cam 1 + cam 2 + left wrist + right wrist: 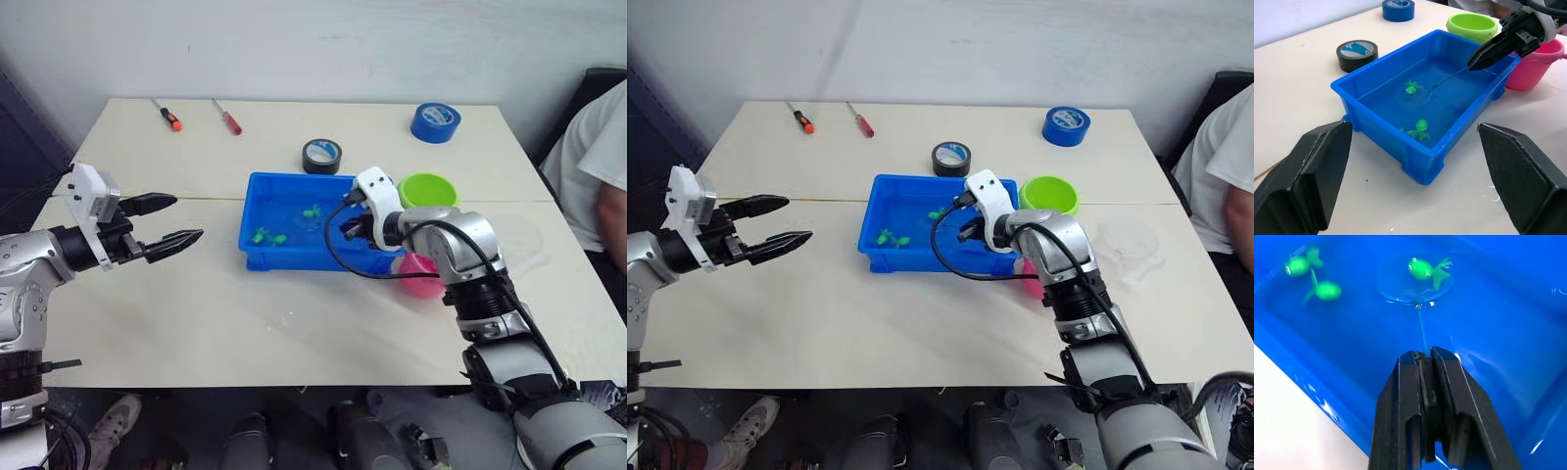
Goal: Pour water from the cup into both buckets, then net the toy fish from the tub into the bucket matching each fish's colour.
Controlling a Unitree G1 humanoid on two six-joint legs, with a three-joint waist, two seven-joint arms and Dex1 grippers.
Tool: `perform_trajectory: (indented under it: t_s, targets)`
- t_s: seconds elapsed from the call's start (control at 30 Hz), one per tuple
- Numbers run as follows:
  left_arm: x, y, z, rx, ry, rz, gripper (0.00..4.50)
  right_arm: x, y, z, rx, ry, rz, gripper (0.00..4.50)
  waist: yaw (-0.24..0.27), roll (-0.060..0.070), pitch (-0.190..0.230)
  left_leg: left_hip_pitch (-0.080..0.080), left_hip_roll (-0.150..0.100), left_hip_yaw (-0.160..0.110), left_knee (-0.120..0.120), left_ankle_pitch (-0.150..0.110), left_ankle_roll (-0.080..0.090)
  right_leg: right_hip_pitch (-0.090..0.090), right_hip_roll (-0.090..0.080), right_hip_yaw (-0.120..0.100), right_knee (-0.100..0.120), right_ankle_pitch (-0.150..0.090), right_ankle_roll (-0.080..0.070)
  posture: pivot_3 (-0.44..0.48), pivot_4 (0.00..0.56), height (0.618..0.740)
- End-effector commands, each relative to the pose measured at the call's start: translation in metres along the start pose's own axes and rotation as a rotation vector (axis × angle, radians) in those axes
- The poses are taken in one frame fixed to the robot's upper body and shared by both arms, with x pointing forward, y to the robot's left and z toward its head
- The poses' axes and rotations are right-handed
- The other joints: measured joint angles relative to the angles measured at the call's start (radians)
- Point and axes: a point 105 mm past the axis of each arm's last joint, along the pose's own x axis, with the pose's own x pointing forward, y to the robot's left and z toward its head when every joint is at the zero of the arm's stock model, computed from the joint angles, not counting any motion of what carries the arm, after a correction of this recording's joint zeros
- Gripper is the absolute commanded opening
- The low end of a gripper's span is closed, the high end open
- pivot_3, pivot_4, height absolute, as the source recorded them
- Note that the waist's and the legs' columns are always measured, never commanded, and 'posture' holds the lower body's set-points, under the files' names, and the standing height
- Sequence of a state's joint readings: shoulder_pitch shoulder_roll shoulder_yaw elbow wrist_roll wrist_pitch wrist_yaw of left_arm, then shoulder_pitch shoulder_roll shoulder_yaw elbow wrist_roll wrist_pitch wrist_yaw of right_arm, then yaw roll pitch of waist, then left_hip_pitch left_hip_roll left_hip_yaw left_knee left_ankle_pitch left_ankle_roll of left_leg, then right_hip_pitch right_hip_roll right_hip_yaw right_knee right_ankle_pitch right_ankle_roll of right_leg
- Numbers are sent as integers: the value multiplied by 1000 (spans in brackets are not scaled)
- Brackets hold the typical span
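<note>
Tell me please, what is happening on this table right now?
The robot is fishing toy fish out of a blue tub. Its right claw is shut on the thin handle of a small net, and the hoop sits in the water around one green fish. Two more green fish float nearby. The left claw hangs open beside the tub, holding nothing. The green bucket and pink bucket stand by the tub's far end.
</note>
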State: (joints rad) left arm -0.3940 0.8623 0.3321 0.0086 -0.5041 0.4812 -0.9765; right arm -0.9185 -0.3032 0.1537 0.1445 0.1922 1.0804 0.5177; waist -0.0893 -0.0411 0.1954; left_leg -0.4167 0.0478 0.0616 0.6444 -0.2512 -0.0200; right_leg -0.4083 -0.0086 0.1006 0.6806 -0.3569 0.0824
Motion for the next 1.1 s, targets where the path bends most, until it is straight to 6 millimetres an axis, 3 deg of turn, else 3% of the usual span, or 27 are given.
perform_trajectory:
  t_s: [0.03, 0.5, 0.87, 1.0, 1.1]
  targets:
    - [2, -1, 12, 43, -27, -15, 4470, -15, 2, 26, -34, -111, -1, 0, 0, 0, 0, -2, 0, 0, 1, 0, 0, -2, 0, 0, 1, 0, 0, 0, 150, 734]
    - [17, 3, 21, 55, -63, -71, 4470, -59, 9, 25, -84, -195, 46, 0, 4, 0, 0, -6, 0, -1, 1, 0, 0, -5, 0, 0, 1, 0, 0, 0, 150, 734]
    - [28, 2, 22, 54, -75, -106, 4470, -71, 9, 27, -59, -265, 65, 0, 4, 0, 0, -5, 0, 0, 2, 0, 0, -5, 1, 0, 1, 0, 0, 0, 150, 734]
    - [30, 1, 21, 51, -79, -118, 4470, -83, -2, 29, -67, -284, 24, 0, 5, 0, 0, -6, 0, 0, 2, 0, 0, -5, 1, 0, 1, 0, 0, 0, 150, 734]
    - [38, 0, 24, 51, -91, -148, 4470, -109, -35, 31, -66, -317, -93, 0, 5, 0, 0, -6, 0, 0, 2, 0, 0, -5, 1, 0, 1, 0, 0, 0, 150, 734]
